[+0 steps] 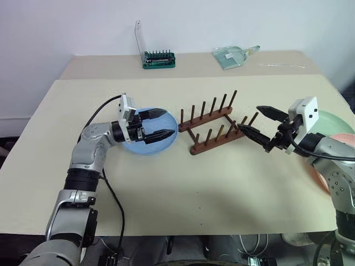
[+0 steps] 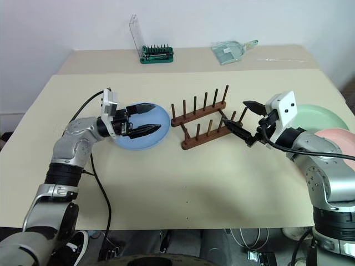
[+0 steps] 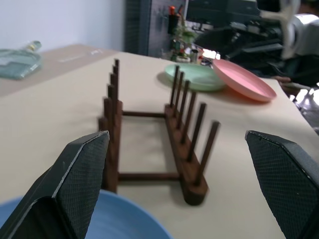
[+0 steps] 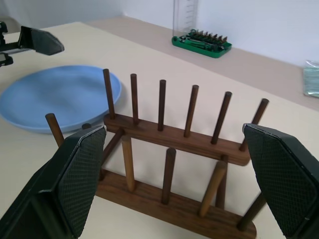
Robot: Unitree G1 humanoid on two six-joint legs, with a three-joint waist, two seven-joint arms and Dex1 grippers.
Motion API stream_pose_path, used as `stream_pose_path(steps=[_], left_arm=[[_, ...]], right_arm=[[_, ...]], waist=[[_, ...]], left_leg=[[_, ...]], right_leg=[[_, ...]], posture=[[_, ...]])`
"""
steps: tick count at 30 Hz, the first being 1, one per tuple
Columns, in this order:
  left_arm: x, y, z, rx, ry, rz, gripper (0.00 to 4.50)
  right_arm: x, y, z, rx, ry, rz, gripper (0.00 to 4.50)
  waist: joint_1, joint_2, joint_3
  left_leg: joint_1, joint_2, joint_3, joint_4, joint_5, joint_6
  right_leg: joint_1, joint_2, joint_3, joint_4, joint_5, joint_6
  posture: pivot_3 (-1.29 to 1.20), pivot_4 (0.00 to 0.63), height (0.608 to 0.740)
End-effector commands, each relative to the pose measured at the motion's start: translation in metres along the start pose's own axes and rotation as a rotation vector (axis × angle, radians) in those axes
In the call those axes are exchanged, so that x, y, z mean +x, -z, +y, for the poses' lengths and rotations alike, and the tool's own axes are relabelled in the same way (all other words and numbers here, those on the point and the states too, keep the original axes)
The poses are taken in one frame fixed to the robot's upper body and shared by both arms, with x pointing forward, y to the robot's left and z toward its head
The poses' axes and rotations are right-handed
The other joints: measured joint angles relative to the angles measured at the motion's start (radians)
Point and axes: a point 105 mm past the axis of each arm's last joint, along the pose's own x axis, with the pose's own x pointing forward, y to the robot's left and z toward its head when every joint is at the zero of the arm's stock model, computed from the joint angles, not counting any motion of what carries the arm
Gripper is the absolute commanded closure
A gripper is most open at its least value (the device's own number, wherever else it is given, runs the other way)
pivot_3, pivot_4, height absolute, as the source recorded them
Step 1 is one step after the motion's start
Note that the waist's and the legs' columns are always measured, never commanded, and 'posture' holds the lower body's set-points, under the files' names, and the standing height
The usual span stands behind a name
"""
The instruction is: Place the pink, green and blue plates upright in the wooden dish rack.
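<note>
Table [image 1: 166, 194]: beige top; a second, darker table [image 1: 194, 65] butts against its far edge.
Rack [image 1: 213, 128]: empty, mid-table, lying at a slant; two rails joined by crossbars, a row of upright pegs on each.
Blue plate [image 2: 140, 133]: flat on the table, just left of the rack and not touching it.
Green plate [image 2: 319, 118]: flat near the right edge of the table, well right of the rack.
Pink plate [image 2: 341, 139]: just nearer than the green plate; in the left wrist view its rim overlaps the green one.
Left gripper [image 1: 157, 123]: jaws wide, nothing between them; held over the blue plate with its fingers pointing right, toward the rack. It is not touching the plate.
Right gripper [image 2: 243, 117]: jaws wide, nothing held; at the rack's right end, pointing left, with its lower finger near the end pegs. Touching or not cannot be told.
Bit tray [image 1: 159, 59]: green, on the far table, clear lid standing open.
Clear scoop [image 1: 233, 56]: on the far table, right of the bit tray.
</note>
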Motion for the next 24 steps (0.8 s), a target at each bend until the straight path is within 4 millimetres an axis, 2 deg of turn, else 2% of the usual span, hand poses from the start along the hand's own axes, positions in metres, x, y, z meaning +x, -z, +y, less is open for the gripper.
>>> stream_pose_path(steps=[1,5,9,13,18,24], left_arm=[[0.002,-0.014,0.008,-0.039,-0.051,-0.07,0.0],[0.02,-0.012,0.006,0.028,-0.064,-0.001,0.0],[0.021,-0.009,0.005,0.073,-0.046,0.03,0.0],[0.017,-0.011,0.008,0.113,-0.038,0.036,0.0],[0.01,-0.018,0.004,0.136,0.018,0.042,0.0],[-0.005,-0.017,-0.005,0.142,0.083,0.099,0.0]], right_arm=[[-0.006,-0.017,0.001,-0.072,0.003,-0.033,0.02],[-0.012,-0.015,-0.005,-0.077,0.034,-0.025,0.02],[-0.01,-0.016,-0.001,-0.064,0.02,-0.037,0.02],[-0.007,-0.019,-0.001,-0.076,0.002,-0.059,0.02],[0.0,-0.023,-0.001,-0.073,-0.009,-0.107,0.02],[0.007,-0.024,0.001,-0.075,-0.014,-0.141,0.02]], waist=[[0.001,0.0,0.0],[0.002,-0.001,0.0],[0.001,-0.001,0.0],[0.001,-0.001,0.0],[0.001,-0.001,0.001],[0.001,-0.001,0.001]], left_leg=[[0.0,0.0,0.0,0.0,0.0,0.0],[-0.001,0.0,0.001,0.0,0.0,0.0],[0.0,0.0,0.003,0.0,0.0,0.001],[0.0,0.001,0.005,0.0,-0.001,0.001],[0.0,0.001,0.006,0.0,-0.001,0.001],[0.0,0.002,0.006,0.0,-0.001,0.002]], right_leg=[[0.0,0.0,0.001,0.0,0.0,0.0],[-0.001,0.001,0.002,-0.001,0.0,0.0],[-0.001,0.001,0.004,-0.001,0.001,0.001],[-0.002,0.001,0.004,-0.001,0.001,0.001],[-0.002,0.002,0.005,-0.001,0.001,0.001],[-0.002,0.002,0.006,-0.001,0.001,0.001]], posture=[[0.0,0.15,0.74],[0.0,0.15,0.74],[0.0,0.15,0.74],[0.0,0.15,0.74],[0.0,0.15,0.74],[0.0,0.15,0.74]])
